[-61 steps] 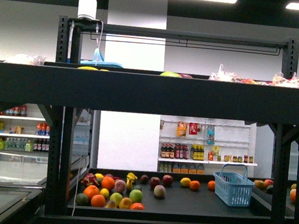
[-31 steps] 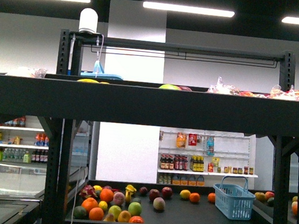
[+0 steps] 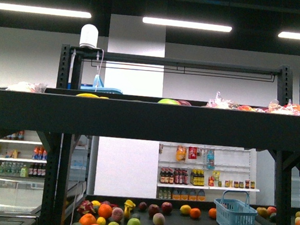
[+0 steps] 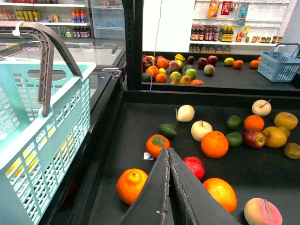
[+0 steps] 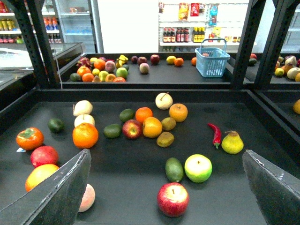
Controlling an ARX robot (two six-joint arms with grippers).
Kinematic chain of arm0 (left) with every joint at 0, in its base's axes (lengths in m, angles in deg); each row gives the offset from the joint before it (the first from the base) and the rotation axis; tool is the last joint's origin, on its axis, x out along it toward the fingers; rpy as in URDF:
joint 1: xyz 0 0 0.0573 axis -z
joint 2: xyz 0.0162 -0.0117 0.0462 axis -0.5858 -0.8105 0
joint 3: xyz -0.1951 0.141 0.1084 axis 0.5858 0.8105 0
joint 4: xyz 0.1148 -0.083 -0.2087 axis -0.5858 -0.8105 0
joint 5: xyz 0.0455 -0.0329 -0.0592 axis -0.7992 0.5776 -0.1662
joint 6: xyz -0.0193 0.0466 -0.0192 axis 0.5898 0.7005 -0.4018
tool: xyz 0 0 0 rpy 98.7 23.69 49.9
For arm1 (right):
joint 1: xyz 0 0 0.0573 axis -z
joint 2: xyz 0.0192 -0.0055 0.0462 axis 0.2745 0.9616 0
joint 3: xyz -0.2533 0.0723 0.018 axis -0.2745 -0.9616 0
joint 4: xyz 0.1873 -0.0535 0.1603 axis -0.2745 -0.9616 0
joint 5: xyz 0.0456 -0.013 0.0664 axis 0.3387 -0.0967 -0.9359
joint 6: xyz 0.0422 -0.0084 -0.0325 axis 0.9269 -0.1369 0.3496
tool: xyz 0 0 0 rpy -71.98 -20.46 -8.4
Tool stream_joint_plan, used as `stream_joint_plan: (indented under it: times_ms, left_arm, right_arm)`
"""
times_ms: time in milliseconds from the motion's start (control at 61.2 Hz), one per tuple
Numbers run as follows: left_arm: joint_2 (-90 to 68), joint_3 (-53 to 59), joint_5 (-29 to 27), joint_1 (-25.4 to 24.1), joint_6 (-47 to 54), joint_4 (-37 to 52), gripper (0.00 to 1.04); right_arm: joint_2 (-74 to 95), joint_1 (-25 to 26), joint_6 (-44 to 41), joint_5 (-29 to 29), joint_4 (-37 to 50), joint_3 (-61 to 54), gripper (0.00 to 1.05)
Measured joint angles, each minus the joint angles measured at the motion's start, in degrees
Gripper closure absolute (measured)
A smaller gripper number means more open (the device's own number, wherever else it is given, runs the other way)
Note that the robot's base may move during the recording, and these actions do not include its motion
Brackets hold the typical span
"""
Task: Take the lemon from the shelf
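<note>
The black shelf (image 3: 149, 120) fills the front view, its thick upper lip across the middle. A bright yellow rounded sliver (image 3: 87, 94) peeks over that lip at the left; too little shows to tell whether it is the lemon. No plain lemon shows among the fruit on the lower tier (image 5: 140, 183). My left gripper (image 4: 169, 151) is shut with nothing in it, above the lower tier (image 4: 136, 140) between an orange (image 4: 131, 185) and a red fruit (image 4: 194, 166). My right gripper (image 5: 166, 154) is open over a red apple (image 5: 173, 198) and a green apple (image 5: 198, 168).
A teal basket (image 4: 42, 122) with a grey handle hangs close beside the left gripper. A blue basket (image 3: 234, 215) stands on the far rack. On the top tier lie a blue tray (image 3: 96, 89), a green-yellow fruit (image 3: 168, 101) and bagged goods (image 3: 247, 107). Black uprights (image 5: 248, 42) flank the lower tier.
The front camera has tilted up: the upper lip and far rack sit lower in the picture, the pale apple on the near tier has dropped out of view, and more ceiling shows.
</note>
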Motion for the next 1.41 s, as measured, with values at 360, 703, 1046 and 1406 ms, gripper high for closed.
stream_joint_plan:
  times_ms: [360,703,1046,1406]
  left_arm:
    - [6.1,3.2,0.0,0.0,0.1,-2.5,1.02]
    - [16.3,5.7,0.0,0.0,0.1,-10.3,1.02]
    - [16.3,5.7,0.0,0.0,0.1,-10.3,0.63]
    - [16.3,5.7,0.0,0.0,0.2,-10.3,0.08]
  right_arm:
    - [0.0,0.0,0.0,0.0,0.0,0.0,0.07]
    - [0.0,0.0,0.0,0.0,0.0,0.0,0.07]
    - [0.0,0.0,0.0,0.0,0.0,0.0,0.07]
    - [0.0,0.0,0.0,0.0,0.0,0.0,0.07]
